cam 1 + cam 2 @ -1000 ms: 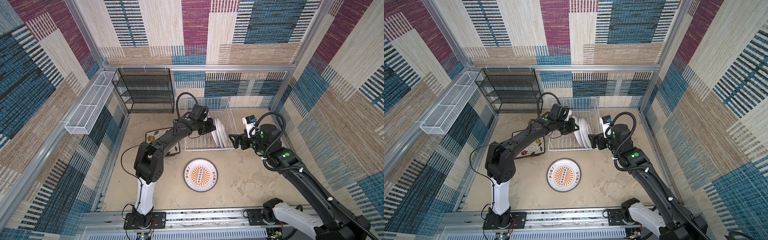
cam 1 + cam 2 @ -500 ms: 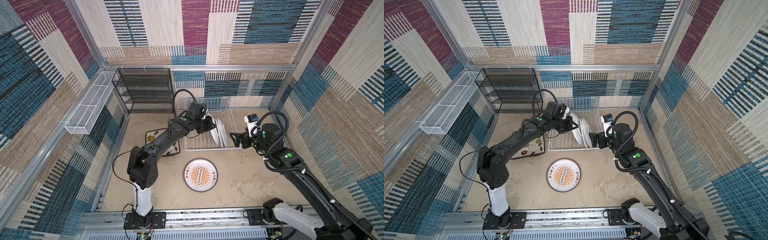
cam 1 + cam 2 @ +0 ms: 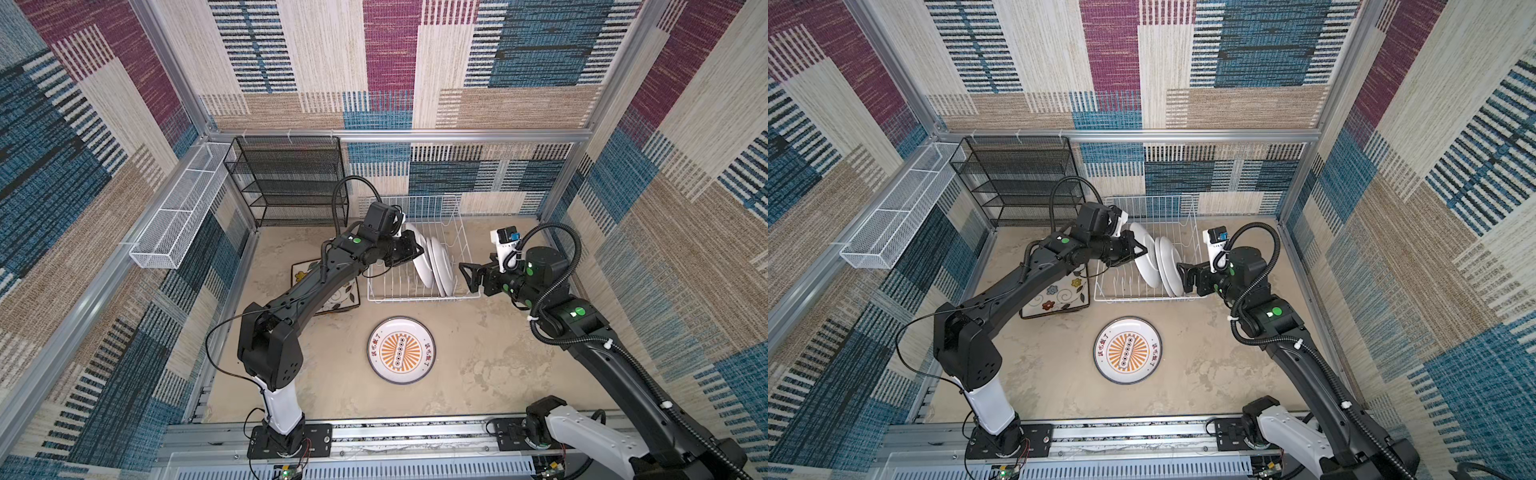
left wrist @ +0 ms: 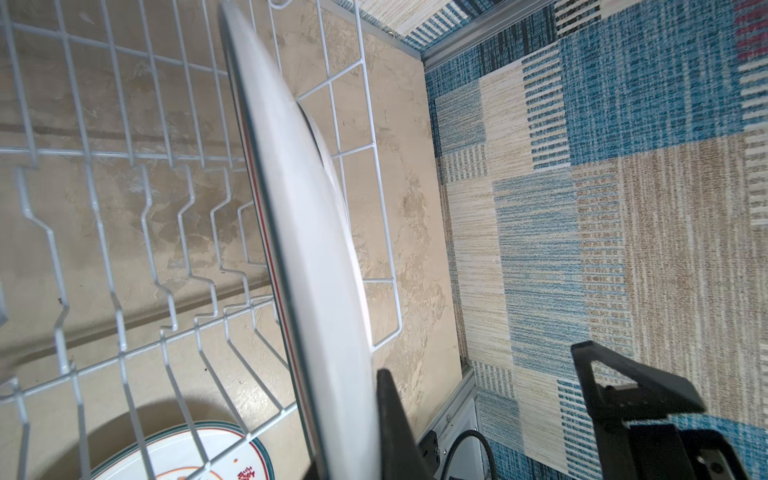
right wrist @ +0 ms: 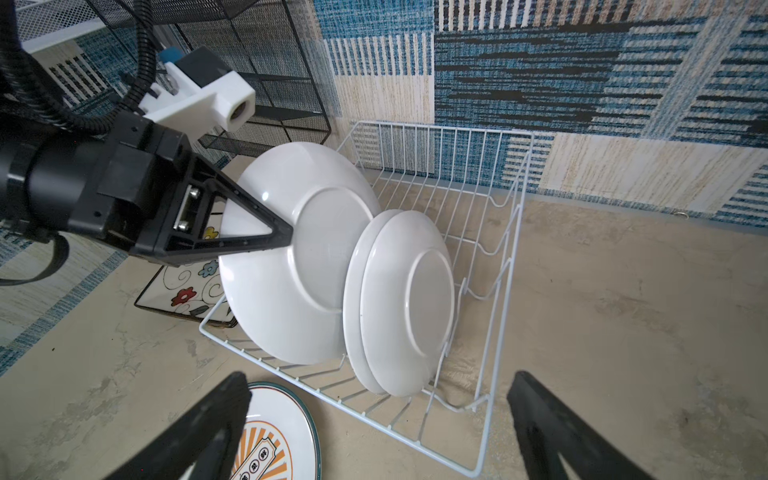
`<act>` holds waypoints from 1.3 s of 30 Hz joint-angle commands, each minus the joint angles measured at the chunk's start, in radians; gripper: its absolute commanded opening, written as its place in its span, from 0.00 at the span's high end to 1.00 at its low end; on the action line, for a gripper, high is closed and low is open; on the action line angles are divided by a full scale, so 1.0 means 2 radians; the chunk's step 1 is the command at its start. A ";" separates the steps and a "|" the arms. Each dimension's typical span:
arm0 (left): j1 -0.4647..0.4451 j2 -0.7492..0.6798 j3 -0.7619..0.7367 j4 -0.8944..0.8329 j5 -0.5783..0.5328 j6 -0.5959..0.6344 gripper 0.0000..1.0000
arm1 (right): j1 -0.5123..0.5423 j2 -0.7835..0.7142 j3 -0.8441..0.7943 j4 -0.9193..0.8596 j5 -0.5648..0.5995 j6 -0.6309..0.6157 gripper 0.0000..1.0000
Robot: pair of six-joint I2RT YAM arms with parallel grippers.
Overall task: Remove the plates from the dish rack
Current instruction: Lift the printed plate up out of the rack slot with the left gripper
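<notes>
Over the last second the round plate pinched in your left hand has parted from the two other plates in the dish rack, while your left elbow swung farther out from that rack.

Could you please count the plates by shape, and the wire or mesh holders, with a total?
Round plates: 4 (3 standing in the dish rack, 1 flat on the table)
Square floral plates: 1 in sight; any beneath are hidden
Wire or mesh holders: 3 (dish rack, black mesh shelf, white mesh basket)
Total: 8
</notes>
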 commanded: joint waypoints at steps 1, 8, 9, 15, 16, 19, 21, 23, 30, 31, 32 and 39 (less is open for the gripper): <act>0.001 -0.011 -0.005 0.020 -0.001 0.014 1.00 | 0.000 0.003 -0.003 0.024 -0.005 0.005 0.01; 0.008 -0.036 -0.015 0.020 0.000 0.013 1.00 | 0.000 0.008 -0.002 0.028 -0.011 0.009 0.01; 0.010 -0.041 -0.016 0.019 -0.001 0.013 1.00 | 0.000 0.009 -0.001 0.029 -0.012 0.011 0.01; 0.024 -0.078 -0.031 0.024 0.002 0.002 1.00 | -0.001 0.012 0.007 0.046 -0.043 0.055 0.01; 0.025 -0.085 -0.033 0.021 -0.002 0.007 1.00 | -0.001 0.013 0.007 0.052 -0.051 0.064 0.01; 0.028 -0.107 -0.036 0.007 -0.023 0.023 1.00 | -0.001 0.016 0.009 0.066 -0.073 0.082 0.01; 0.033 -0.118 -0.037 -0.004 -0.032 0.035 1.00 | -0.001 0.023 0.014 0.068 -0.079 0.088 0.01; 0.038 -0.130 -0.039 -0.014 -0.040 0.043 1.00 | -0.001 0.030 0.020 0.066 -0.079 0.095 0.01; 0.044 -0.183 -0.073 -0.003 -0.050 0.151 1.00 | -0.001 0.036 0.019 0.096 -0.105 0.142 0.01; 0.044 -0.193 -0.082 0.003 -0.049 0.171 1.00 | -0.002 0.036 0.018 0.103 -0.110 0.151 0.01; 0.044 -0.200 -0.088 0.004 -0.052 0.187 1.00 | -0.002 0.036 0.017 0.109 -0.116 0.159 0.01; 0.043 -0.227 -0.093 -0.041 -0.070 0.295 1.00 | -0.002 0.056 0.033 0.128 -0.148 0.191 0.00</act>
